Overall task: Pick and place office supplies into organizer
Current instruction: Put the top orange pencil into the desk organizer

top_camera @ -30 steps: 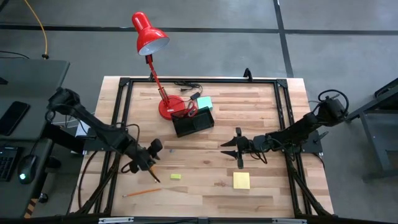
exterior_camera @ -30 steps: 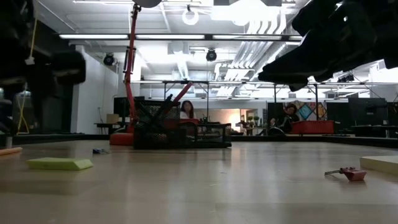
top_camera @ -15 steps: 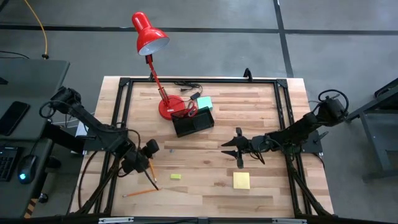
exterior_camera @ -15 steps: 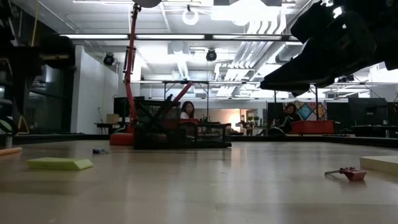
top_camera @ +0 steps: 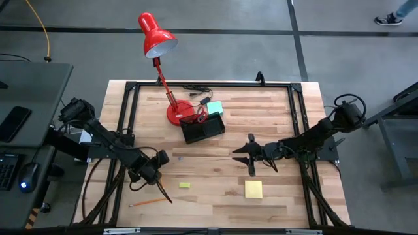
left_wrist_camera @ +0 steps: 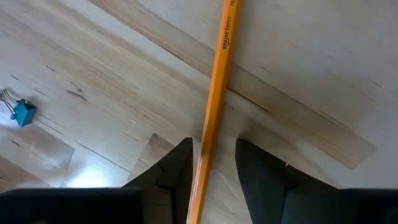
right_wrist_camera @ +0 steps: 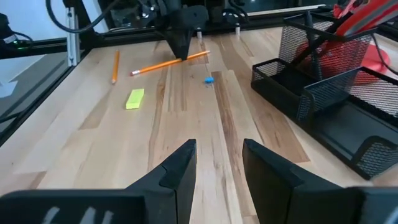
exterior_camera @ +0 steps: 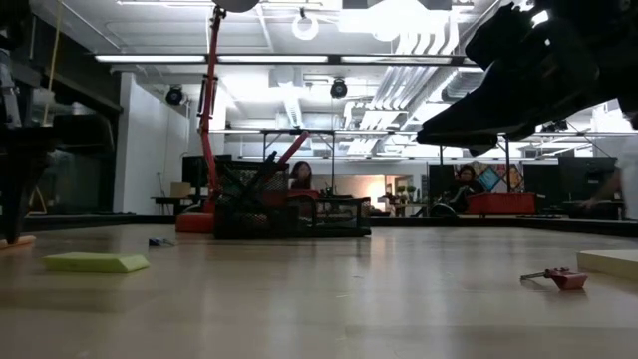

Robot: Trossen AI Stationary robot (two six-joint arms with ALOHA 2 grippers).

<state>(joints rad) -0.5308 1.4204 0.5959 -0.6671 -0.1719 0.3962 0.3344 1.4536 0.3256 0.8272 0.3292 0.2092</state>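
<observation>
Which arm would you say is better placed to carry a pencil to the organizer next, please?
The left. Its end effector already straddles a pencil, while the right end effector is empty, though nearer the organizer.

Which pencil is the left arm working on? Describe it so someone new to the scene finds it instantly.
Start at the red desk lamp, then go toward the table's near-left corner, where the left gripper is. The pencil runs between its fingers. A second orange pencil lies apart nearer the edge, with nothing touching it.
</observation>
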